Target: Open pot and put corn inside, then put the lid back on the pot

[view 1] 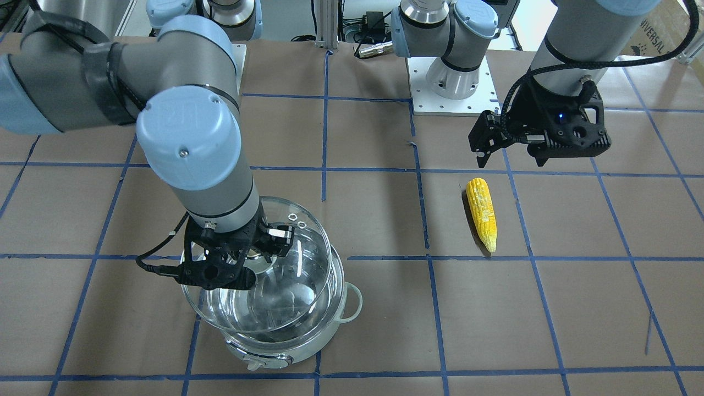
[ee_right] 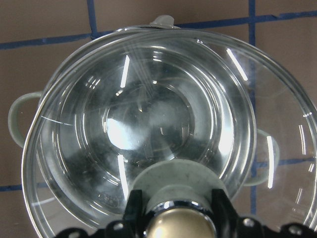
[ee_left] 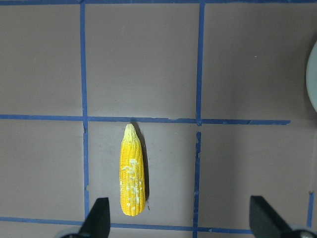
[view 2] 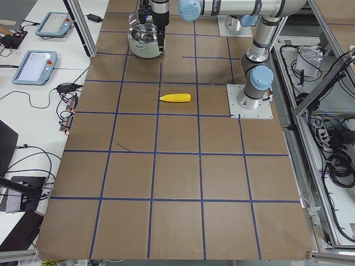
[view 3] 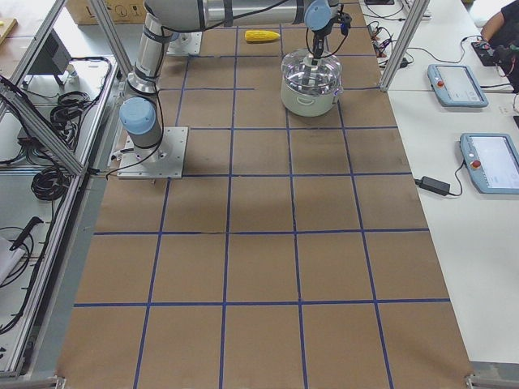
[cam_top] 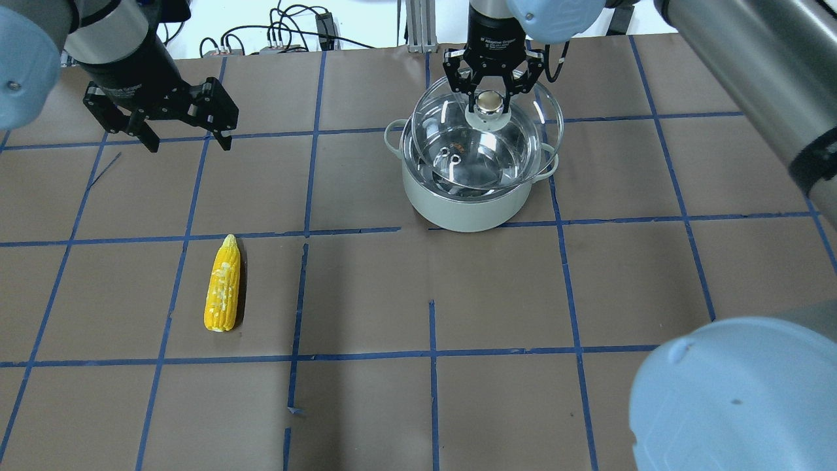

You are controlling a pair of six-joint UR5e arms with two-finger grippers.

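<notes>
R end effector (cam_top: pixel 492 98) clamps the lid (cam_top: pixel 507 134) by its knob, off-centre over the pot (cam_top: pixel 464 209); I'd lift higher, then carry it clear sideways. L end effector (cam_top: pixel 188 144) wide open, corn (cam_top: pixel 222 284) untouched.

Overhead view. The lid (cam_top: pixel 487 140), gripped at its knob by the right hand (cam_top: pixel 492 104), sits offset over the pot (cam_top: pixel 464 209) at upper centre and blocks most of its mouth. The corn (cam_top: pixel 222 284), lower left, has bare desk (cam_top: pixel 366 294) on every side. Nothing stands between it and the left hand (cam_top: pixel 188 135), fingers spread, at upper left.
</notes>
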